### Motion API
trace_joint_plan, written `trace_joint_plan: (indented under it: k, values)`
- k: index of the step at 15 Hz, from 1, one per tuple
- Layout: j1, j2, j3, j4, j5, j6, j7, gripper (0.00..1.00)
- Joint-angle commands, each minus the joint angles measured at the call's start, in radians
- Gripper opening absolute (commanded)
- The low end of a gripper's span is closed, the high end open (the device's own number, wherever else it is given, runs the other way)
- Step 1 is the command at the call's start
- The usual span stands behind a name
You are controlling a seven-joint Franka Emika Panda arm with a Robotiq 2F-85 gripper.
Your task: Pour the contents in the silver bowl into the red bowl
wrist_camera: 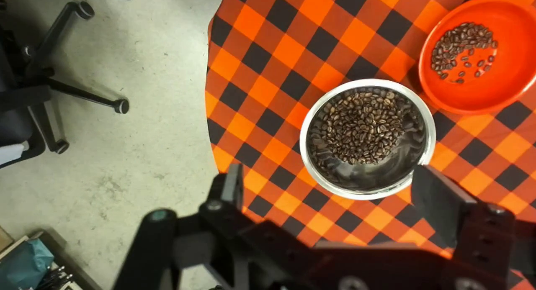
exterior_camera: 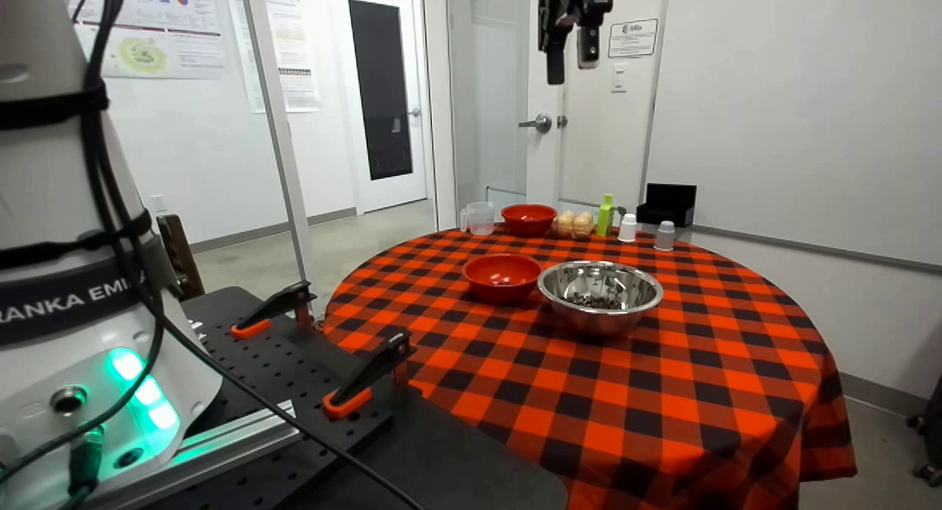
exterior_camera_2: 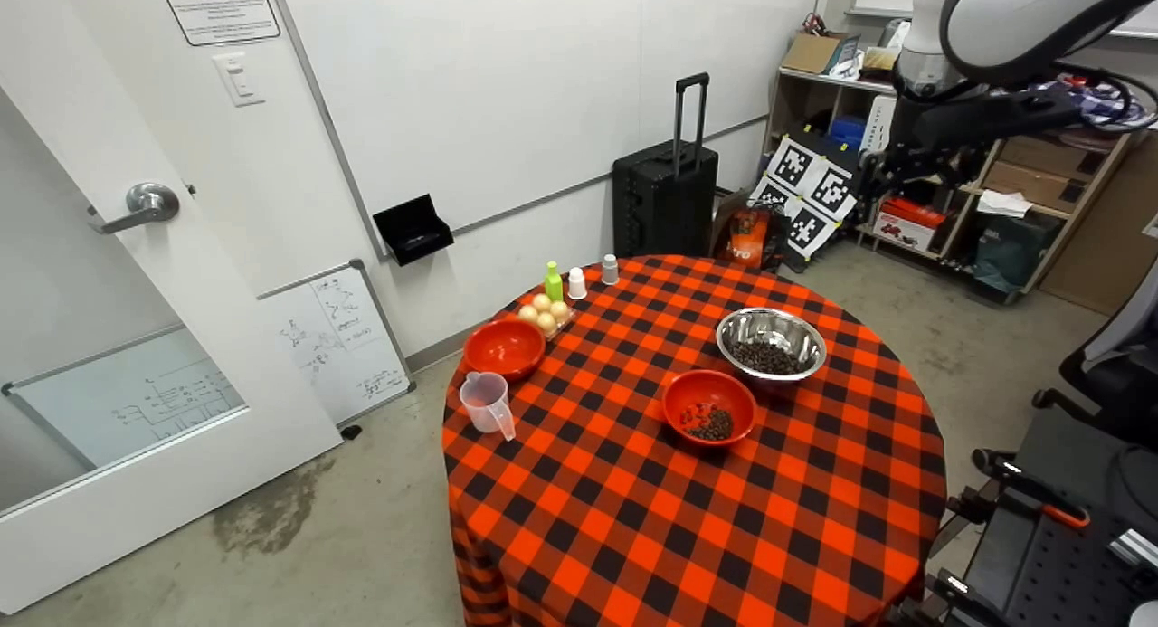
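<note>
The shiny silver bowl [exterior_camera: 600, 320] stands upright on the table and holds a pile of dark brown beans [wrist_camera: 362, 129]. It also shows in an exterior view [exterior_camera_2: 771, 315] and in the wrist view [wrist_camera: 307, 164]. A red bowl [exterior_camera_2: 708, 383] stands close beside it with a small patch of beans on its bottom; it also shows in an exterior view [exterior_camera: 502, 278] and at the right of the wrist view [wrist_camera: 513, 68]. My gripper [exterior_camera: 572, 62] is open and empty, high above the table. In the wrist view its fingers [wrist_camera: 327, 177] are wide apart, with the silver bowl below.
Another red bowl [exterior_camera_2: 505, 348] stands at the table's far edge, beside a clear measuring cup [exterior_camera_2: 486, 405] and a pack of eggs [exterior_camera_2: 545, 314]. A green bottle [exterior_camera_2: 553, 282], a white shaker [exterior_camera_2: 577, 284] and a grey shaker [exterior_camera_2: 610, 270] stand in line there.
</note>
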Motion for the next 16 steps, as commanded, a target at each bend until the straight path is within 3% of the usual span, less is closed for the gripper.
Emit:
trace_joint_plan:
  k: [1,7,16]
  values:
    - [0.009,0.210,-0.057,0.166,0.065,-0.001,-0.148,1.00]
    - [-0.012,0.524,-0.091,0.429,0.193,-0.037,-0.367,1.00]
    - [-0.127,0.866,-0.057,0.765,0.342,-0.144,-0.566,1.00]
